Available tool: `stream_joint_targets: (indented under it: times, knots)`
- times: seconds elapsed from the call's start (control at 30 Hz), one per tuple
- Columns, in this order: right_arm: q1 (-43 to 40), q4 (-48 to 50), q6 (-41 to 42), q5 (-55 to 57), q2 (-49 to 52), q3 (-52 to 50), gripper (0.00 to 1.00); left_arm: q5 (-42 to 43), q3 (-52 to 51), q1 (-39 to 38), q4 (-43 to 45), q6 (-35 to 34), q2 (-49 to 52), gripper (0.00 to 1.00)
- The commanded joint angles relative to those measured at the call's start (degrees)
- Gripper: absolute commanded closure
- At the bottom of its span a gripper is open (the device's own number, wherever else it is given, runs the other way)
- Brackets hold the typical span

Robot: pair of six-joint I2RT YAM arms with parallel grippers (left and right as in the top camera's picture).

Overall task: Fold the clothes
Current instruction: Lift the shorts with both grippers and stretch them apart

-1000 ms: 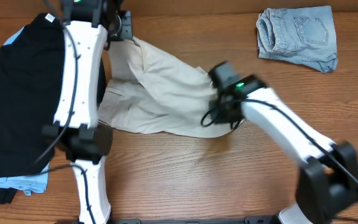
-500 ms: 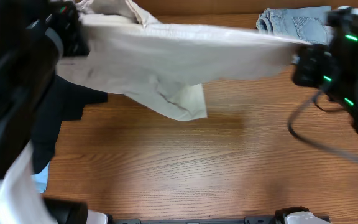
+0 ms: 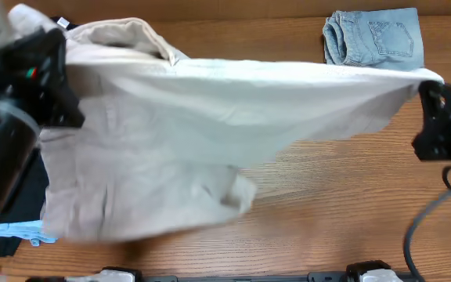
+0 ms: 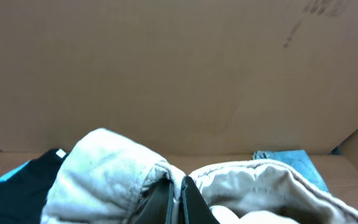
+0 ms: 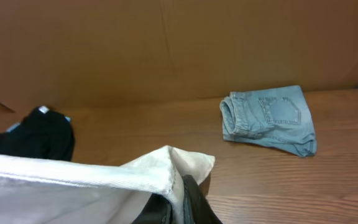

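L gripper (image 4: 176, 198) is seen clenched on a bunched edge of the beige shorts (image 3: 210, 117), jaws pinched together w/ fabric between. R gripper (image 5: 178, 202) is likewise closed on a corner of the same shorts. So: 2 grippers, 1 garment, stretched wide btwn them above the table (image 3: 343, 211). The left part droops lower; whether it touches the wood can't be told. 1 pair of denim shorts (image 3: 374, 39) is laid folded at the far right, well apart. 1 black T-shirt (image 5: 39, 137) is piled at the left, w/ 1 light-blue cloth (image 3: 18, 231) showing beneath it.
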Motion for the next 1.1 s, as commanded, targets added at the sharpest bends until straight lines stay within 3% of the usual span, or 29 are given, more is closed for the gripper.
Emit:
stream_joint_targets:
  times: [0.0, 0.17, 0.33, 0.47, 0.63, 0.83, 1.07]
  knots:
    - [-0.85, 2.03, -2.40, 2.73, 5.97, 0.28, 0.96, -2.08, 0.44, 0.37, 3.21, 0.92, 6.10, 0.96]
    - [-0.90, 10.45, -4.20, 5.62, 14.23, 0.28, 0.96, -2.08, 0.44, 0.37, 12.33, 0.96, 15.87, 0.96]
    - [-2.80, 25.38, -6.95, 11.74, 21.14, 0.31, 0.96, -0.59, 0.44, 0.37, 25.68, 0.94, 24.04, 0.96]
    - [-6.34, 33.09, -8.17, 11.32, 21.97, 0.55, 0.96, 4.04, 0.44, 0.37, 33.86, 0.90, 25.73, 0.96]
    - [-11.08, 34.93, -11.39, 9.31, 21.84, 6.03, 0.96, 6.56, 0.50, 0.37, 39.43, 0.92, 23.65, 0.96]
    - [-15.67, 31.91, -11.34, 1.55, 21.97, 9.27, 0.96, 6.91, 0.48, 0.44, 32.85, 1.90, 22.32, 0.96]
    - [-16.26, 18.67, -11.32, -6.43, 28.33, 6.49, 0.96, -5.20, 0.42, 0.44, 12.98, 2.64, 26.51, 0.96]
